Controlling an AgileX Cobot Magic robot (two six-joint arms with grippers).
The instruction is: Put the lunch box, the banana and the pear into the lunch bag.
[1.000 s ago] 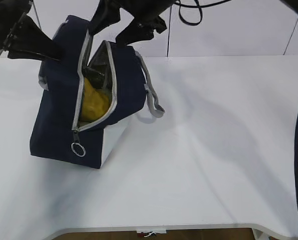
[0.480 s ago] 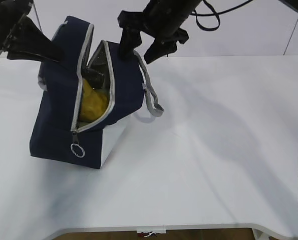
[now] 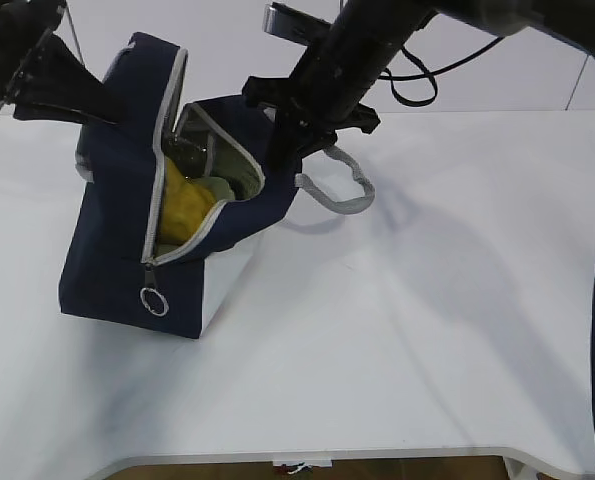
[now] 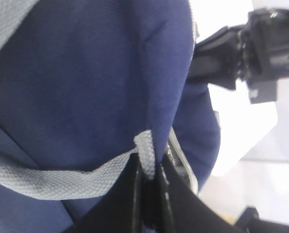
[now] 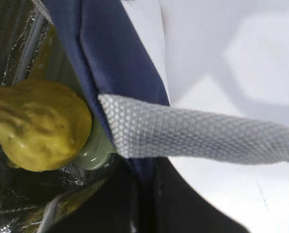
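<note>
Pear inside lunch bag, both hands clenched on its rims

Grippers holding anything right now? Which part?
Both grip the navy-blue fabric lunch bag: left gripper is pinched where its grey webbing handle joins; right gripper clamps the opening's navy edge.

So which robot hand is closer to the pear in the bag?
Right. The right gripper pinches the lunch bag wall right beside the pear. The left gripper grips the bag's handle strap on the far outer side, away from it.
</note>
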